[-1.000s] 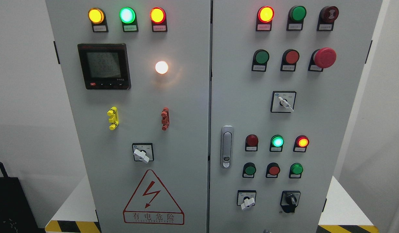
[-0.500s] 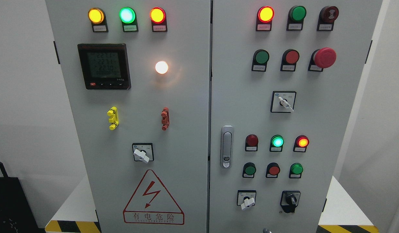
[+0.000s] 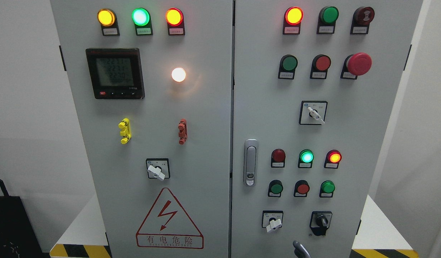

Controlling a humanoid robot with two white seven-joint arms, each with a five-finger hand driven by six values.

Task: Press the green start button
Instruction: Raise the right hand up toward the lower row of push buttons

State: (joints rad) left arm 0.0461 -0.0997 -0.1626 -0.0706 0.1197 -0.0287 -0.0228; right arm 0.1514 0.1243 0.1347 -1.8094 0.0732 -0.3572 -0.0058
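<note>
On my feed the green start button could be any of three, since the labels under them are too small to read. A dark green round push-button [image 3: 276, 187] sits at the left of the lower button row on the right door, a brighter green round push-button [image 3: 328, 187] sits at the right end of that row, and a third dark green round push-button [image 3: 289, 63] sits higher up, in the second row from the top. Between the two lower ones is a red round push-button [image 3: 303, 187].

Just above that row I see three lamps: a dark red lamp [image 3: 278, 155], a lit green lamp [image 3: 306, 156] and a lit red-orange lamp [image 3: 334, 157]. Below the row are a white-handled rotary switch [image 3: 272, 220] and a black-knobbed rotary switch [image 3: 321, 221].

Only a grey tip of the right hand [image 3: 300, 249] shows, at the bottom edge below and between the two rotary switches, clear of every button. I cannot tell whether it is released or clenched.

Further out are a silver door handle [image 3: 251, 162] at the door's left edge, a big red mushroom stop button [image 3: 359, 63] up top, and the grey steel cabinet [image 3: 206, 107] carrying it all.
</note>
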